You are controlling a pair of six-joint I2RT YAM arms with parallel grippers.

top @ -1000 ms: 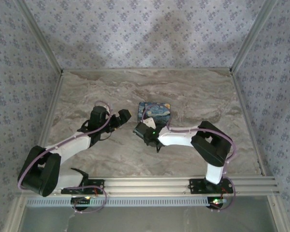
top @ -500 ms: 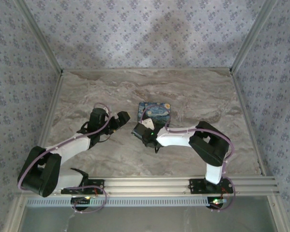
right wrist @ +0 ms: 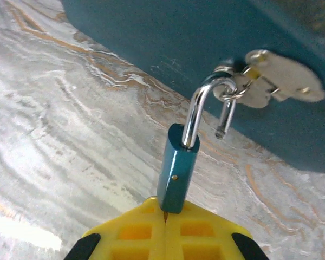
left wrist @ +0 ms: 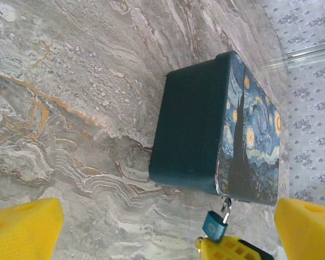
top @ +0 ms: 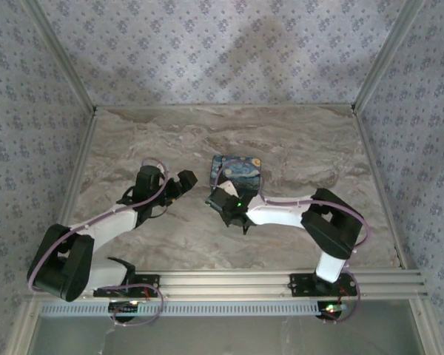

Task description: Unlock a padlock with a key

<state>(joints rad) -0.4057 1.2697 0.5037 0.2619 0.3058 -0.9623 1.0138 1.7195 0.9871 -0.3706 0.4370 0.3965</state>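
Note:
A small teal padlock point(right wrist: 176, 165) hangs by its steel shackle point(right wrist: 197, 111) from the silver hasp point(right wrist: 273, 84) of a blue box with a starry night print point(top: 237, 168). The shackle's short end point(right wrist: 223, 129) stands free of the body. My right gripper point(right wrist: 165, 227) sits directly under the padlock, yellow fingers pressed together on a thin brass sliver of key point(right wrist: 164, 216) at the lock's base. In the left wrist view the padlock point(left wrist: 214, 226) and box point(left wrist: 195, 130) lie ahead of my left gripper point(left wrist: 168, 233), which is open wide and holds nothing.
The box stands on a marble-patterned table point(top: 133, 140) enclosed by patterned walls. My left gripper point(top: 183, 181) is off to the left of the box, and my right gripper point(top: 218, 196) is at the box's near left corner.
My right gripper's fingers have closed together under the padlock, and the right arm's elbow has shifted slightly to the right. The left gripper has stayed open, almost still.

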